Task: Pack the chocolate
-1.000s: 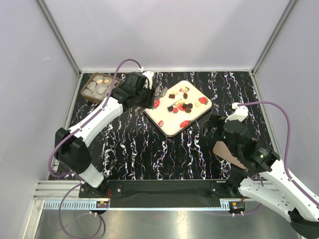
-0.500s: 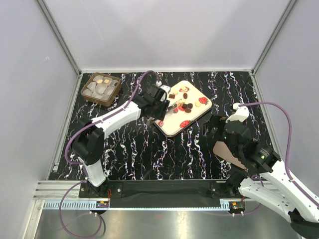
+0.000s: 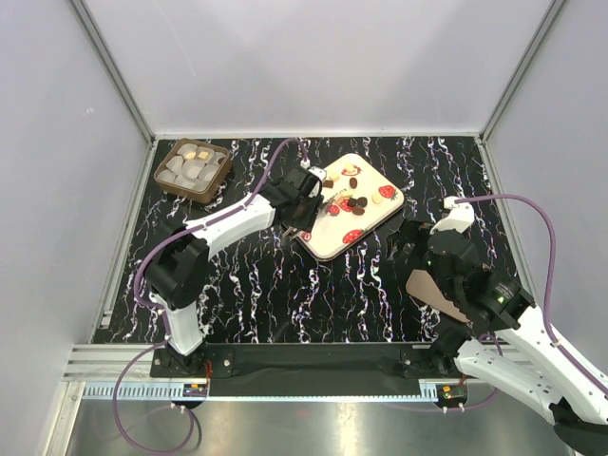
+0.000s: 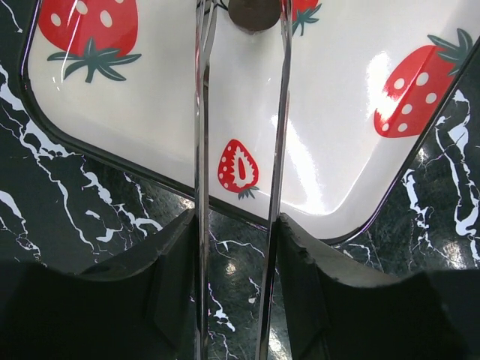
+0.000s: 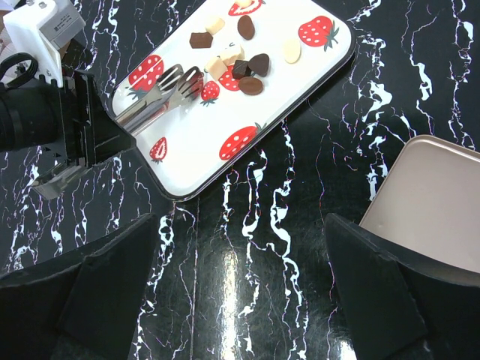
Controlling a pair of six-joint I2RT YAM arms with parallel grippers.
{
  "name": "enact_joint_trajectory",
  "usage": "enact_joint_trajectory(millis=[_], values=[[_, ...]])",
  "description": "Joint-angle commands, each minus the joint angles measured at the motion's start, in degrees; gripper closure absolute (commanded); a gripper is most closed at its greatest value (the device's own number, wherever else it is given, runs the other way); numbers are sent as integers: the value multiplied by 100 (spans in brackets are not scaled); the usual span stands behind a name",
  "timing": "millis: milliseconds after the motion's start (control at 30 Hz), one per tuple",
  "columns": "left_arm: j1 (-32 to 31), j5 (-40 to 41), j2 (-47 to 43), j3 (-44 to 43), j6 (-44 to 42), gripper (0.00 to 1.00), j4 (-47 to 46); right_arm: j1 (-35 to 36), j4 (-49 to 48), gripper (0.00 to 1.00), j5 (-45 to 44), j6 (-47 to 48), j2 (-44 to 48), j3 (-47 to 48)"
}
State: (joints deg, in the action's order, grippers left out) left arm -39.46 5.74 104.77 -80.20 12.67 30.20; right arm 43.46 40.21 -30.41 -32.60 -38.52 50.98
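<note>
Now we've got the left gripper (image 5: 111, 124), clamped on the tongs (image 5: 161, 94), swung from box (image 3: 218, 180) to tray (image 5: 300, 82), a round brown chocolate (image 4: 253, 11) between the tips; right gripper (image 5: 241, 225) gapes empty.

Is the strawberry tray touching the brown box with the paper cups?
Apart. The top view shows a wide strip of black marbled table between the strawberry tray and the brown box.

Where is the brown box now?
In the top view, the brown box sits in the table's far left corner, left of the strawberry tray and apart from it.
</note>
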Motion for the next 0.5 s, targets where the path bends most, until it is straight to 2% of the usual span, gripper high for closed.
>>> enact_joint_trajectory(millis=[0,467], values=[[-35,164,-27,-30,-27,55,-242,4,-57,0,-87,34,3,105],[-35,718,-501,-434,-98,60,469,4,-109,0,-35,17,38,96]])
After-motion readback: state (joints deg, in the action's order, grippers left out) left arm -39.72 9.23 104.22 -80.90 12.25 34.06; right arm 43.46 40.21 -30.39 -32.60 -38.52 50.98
